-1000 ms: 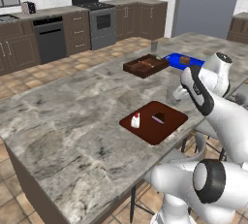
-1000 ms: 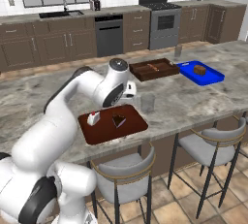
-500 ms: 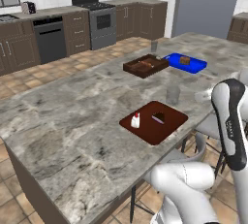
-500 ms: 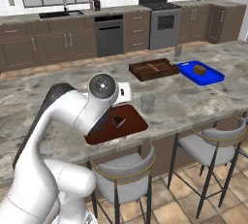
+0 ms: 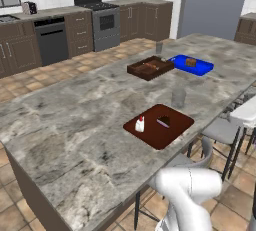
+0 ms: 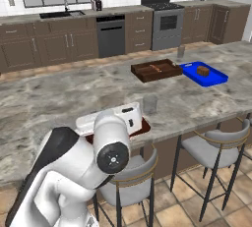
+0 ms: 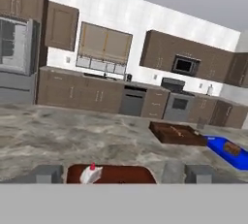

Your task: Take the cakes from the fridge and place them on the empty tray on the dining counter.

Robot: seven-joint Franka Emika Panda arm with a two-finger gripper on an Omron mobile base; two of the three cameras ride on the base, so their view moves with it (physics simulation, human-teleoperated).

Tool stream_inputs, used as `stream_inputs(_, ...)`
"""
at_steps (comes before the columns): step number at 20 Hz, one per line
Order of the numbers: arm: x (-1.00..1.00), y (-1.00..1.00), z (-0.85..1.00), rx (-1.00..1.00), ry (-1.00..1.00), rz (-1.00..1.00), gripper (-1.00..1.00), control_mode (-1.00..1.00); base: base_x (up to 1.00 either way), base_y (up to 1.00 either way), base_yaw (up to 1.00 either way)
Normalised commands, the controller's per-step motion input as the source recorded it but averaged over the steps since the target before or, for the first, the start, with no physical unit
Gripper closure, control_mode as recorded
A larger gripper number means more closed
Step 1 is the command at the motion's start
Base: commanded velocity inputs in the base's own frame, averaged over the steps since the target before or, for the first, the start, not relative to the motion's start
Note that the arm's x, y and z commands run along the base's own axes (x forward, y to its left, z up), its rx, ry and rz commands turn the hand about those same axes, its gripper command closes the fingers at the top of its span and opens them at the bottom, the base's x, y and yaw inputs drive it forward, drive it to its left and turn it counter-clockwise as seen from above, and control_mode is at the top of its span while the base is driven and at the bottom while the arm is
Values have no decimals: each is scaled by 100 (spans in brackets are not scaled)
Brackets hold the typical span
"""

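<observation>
Both cakes sit on the reddish-brown empty tray (image 5: 170, 132) near the front edge of the dining counter (image 5: 75, 125): the white cake with a red top (image 5: 140, 124) on its left part, the dark chocolate wedge (image 5: 164, 121) near its middle. In the hand view my gripper (image 7: 124, 174) is open and holds nothing. It hangs just off the counter's front edge and looks across the tray (image 7: 126, 173), with the white cake (image 7: 91, 173) showing between the fingertips (image 7: 48, 173). The grey fridge (image 7: 14, 68) stands far off at that view's left edge. My arm hides most of the tray (image 6: 145, 127) in the right base view.
A glass (image 5: 178, 96) stands just behind the tray. Farther back are a dark brown sectioned tray (image 5: 150, 68), a blue tray (image 5: 195, 67) holding a brown lump (image 5: 190, 62), and a second glass (image 5: 159, 48). Stools (image 6: 216, 150) line the counter's near side.
The arm has pulled back from over the tray and swung low in front of the counter. Its jaws stayed open. Both cakes stayed where they were on the tray.
</observation>
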Motion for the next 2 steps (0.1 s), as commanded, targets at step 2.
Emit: stream_inputs(2,17,-38,0,12,0,0,-100,-100,0,0,0)
